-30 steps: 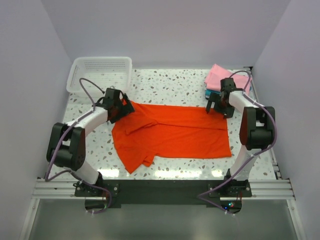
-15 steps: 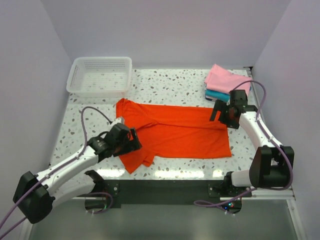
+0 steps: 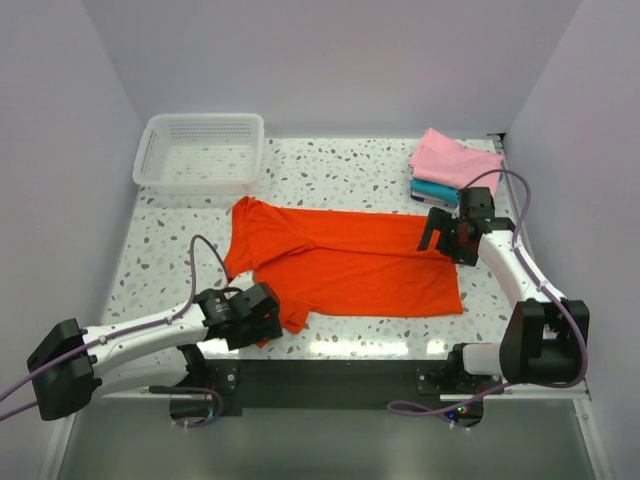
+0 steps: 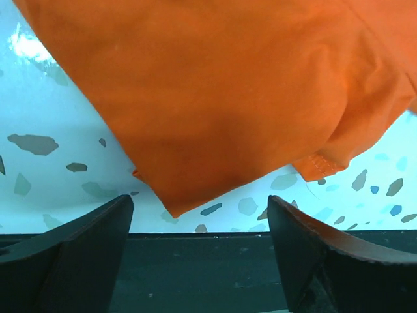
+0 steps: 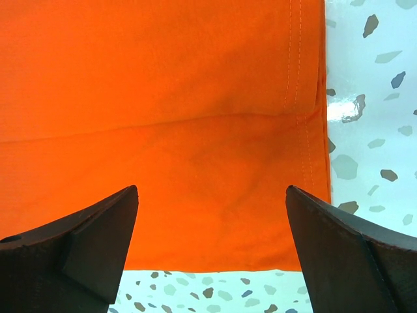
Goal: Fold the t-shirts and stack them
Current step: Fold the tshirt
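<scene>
Right, my left pincer (image 4: 199, 212) hung with its jaws wide apart over the near-left corner of the bright orange-red cloth t-shirt (image 3: 350, 265), which lay spread on the speckled white table (image 3: 330, 165). My right pincer (image 5: 212, 202) gaped above its right hem. Both, I reckoned, were poised to pinch edges for a fold.

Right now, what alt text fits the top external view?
An orange-red t-shirt lies spread on a speckled table, the open left gripper at its near-left corner, the open right gripper over its far-right corner. A folded pink shirt sits on a teal shirt far right; a white basket far left.
</scene>
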Available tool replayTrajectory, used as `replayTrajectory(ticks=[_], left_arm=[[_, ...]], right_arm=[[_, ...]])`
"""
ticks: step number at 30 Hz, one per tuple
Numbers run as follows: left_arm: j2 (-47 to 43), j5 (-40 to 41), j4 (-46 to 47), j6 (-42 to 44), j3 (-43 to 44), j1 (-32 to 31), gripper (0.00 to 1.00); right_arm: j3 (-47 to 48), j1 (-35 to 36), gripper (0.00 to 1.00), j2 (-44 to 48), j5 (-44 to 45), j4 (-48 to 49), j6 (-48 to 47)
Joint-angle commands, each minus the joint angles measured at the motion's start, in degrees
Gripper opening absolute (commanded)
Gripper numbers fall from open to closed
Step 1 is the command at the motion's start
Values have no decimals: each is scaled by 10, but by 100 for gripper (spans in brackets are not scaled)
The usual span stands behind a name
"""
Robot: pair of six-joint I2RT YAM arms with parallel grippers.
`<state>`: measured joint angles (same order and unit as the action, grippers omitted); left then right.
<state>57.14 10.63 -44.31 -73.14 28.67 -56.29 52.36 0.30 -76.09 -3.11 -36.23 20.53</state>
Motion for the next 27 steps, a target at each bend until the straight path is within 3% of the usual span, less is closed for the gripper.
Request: replayTrajectory(ticks=[1,11,16,19,27], left_arm=[[10,15,-12,-38,14,-12,84],[37,3,23,-33,-7,-13,38],[22,9,9,-35,-9,-13,21],[12,19,-9,-38,-5,-13,1],[-35,20,15,-10,8,-13,0]], right_arm=[[-1,-1,99,10,-10,4,-5],[-5,-1,99,21,14,1,1],[-19,-1,99,42,29,2,13],[-34,-1,99,62,57,-2,30],[-111,-1,99,161,94,-37,101]])
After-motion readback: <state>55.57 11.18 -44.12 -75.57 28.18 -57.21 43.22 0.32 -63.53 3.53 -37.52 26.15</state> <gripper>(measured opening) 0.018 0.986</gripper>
